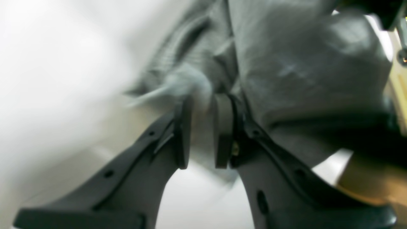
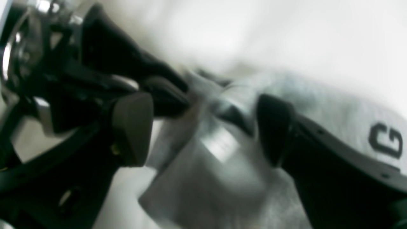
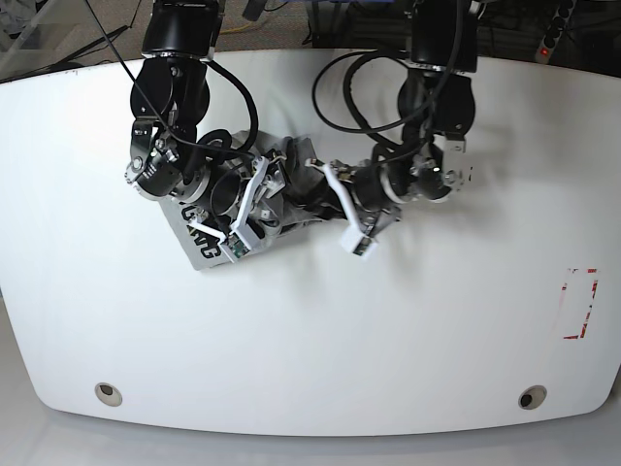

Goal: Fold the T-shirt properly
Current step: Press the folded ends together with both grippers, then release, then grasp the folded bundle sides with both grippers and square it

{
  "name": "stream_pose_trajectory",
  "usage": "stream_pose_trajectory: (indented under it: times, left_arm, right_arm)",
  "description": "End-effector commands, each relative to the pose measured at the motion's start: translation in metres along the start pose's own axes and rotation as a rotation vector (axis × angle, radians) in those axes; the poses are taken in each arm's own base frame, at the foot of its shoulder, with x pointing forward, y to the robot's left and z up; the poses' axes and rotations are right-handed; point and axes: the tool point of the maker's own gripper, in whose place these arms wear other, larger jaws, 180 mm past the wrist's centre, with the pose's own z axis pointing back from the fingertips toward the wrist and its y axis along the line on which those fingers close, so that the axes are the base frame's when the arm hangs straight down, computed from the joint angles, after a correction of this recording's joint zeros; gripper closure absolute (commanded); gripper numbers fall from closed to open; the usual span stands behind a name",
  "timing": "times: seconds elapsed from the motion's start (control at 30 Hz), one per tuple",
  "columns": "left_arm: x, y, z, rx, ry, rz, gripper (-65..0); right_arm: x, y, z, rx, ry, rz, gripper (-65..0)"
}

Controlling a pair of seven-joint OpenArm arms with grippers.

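The grey T-shirt [image 3: 296, 165] lies bunched in a heap at the middle back of the white table [image 3: 310, 330], between my two grippers. Dark lettering [image 3: 201, 236] shows on its pale left corner, and a letter G [image 2: 386, 144] shows in the right wrist view. My left gripper [image 1: 203, 105] is nearly closed on a fold of the shirt [image 1: 302, 63]; in the base view it [image 3: 325, 184] is at the heap's right side. My right gripper [image 2: 203, 108] is open and straddles crumpled cloth [image 2: 206, 171]; in the base view it [image 3: 267, 189] is on the heap's left. Both wrist views are blurred.
A red-outlined rectangle [image 3: 580, 303] is marked near the table's right edge. Two round holes [image 3: 107, 392] [image 3: 529, 396] sit near the front edge. Black cables [image 3: 340, 87] loop behind the heap at the back.
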Motion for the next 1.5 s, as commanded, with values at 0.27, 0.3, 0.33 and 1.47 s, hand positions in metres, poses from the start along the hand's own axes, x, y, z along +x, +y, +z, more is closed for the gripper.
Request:
stream_pose_trajectory:
  times: [0.27, 0.3, 0.33, 1.47]
  left_arm:
    - [0.006, 0.102, 0.109, 0.324, -0.06, -0.084, -10.7]
    - [0.002, 0.109, 0.116, 0.345, -0.05, -0.081, -10.7]
    - [0.0, 0.113, 0.12, 0.357, -0.044, -0.082, -10.7]
    - [0.038, 0.047, 0.064, 0.163, 0.007, -0.353, -10.6]
  right_arm:
    - [0.015, 0.011, 0.035, -0.052, -0.085, 0.064, -48.8]
    - [0.008, 0.009, 0.039, -0.052, -0.089, 0.03, -48.8]
    - [0.003, 0.008, 0.042, -0.048, -0.097, 0.001, -48.8]
    - [0.023, -0.051, 0.02, 0.071, -0.208, -0.138, -48.8]
